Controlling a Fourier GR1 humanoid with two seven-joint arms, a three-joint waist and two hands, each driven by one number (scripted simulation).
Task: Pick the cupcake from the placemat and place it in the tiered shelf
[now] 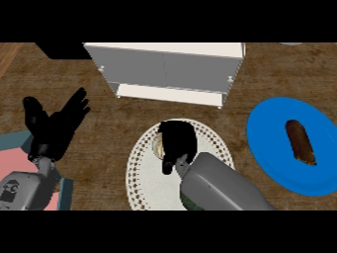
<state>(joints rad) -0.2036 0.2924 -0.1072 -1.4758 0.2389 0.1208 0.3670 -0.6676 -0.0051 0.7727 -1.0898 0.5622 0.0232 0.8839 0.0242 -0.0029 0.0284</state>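
On the counter's middle lies a white oval placemat point(215, 141) with a dotted rim. My right hand point(178, 141) is over it, fingers curled down round the cupcake point(157, 145), of which only a tan sliver shows at the hand's left side. The white tiered shelf point(167, 66) stands behind the placemat, its lower board jutting toward me. My left hand point(54, 123) rests at the left, fingers straight and spread, holding nothing.
A blue plate point(273, 148) at the right carries a brown sausage-shaped item point(301, 142). A pink and teal object point(3, 160) lies at the lower left, next to my left forearm. A dark box point(62, 49) sits at the back left.
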